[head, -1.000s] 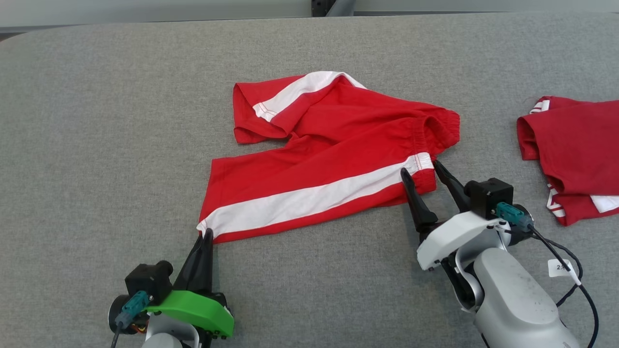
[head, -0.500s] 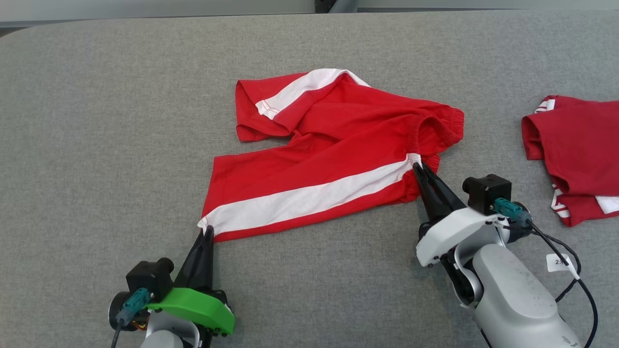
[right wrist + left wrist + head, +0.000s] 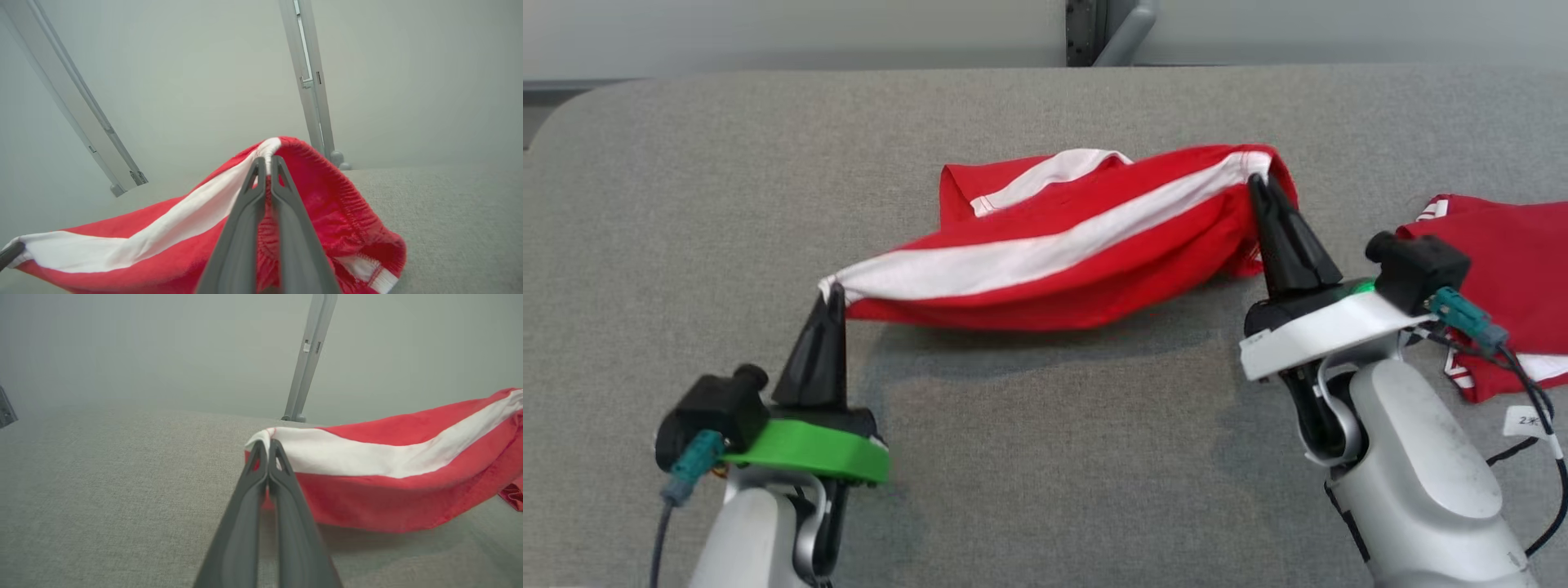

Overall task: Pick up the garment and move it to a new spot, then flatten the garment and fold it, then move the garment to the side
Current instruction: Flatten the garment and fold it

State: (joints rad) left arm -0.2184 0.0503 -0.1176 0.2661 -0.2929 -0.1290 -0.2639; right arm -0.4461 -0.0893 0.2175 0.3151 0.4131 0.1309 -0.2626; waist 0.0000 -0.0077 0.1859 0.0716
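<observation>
Shorts (image 3: 1094,278) hang stretched above the surface (image 3: 1013,457): left gripper (image 3: 833,290), jaws clenched on the striped hem corner; right gripper (image 3: 1262,184), jaws clenched on the waistband.

Grey table (image 3: 727,163); red shorts (image 3: 1054,278) partly resting centre; red garment (image 3: 1511,253) at right.

a tally, kind by kind
one grey table (image 3: 727,180); two red garments, the striped garment (image 3: 1054,273) and a second garment (image 3: 1515,261); two grippers, left gripper (image 3: 833,289) and right gripper (image 3: 1262,181); two metal posts (image 3: 310,81)
</observation>
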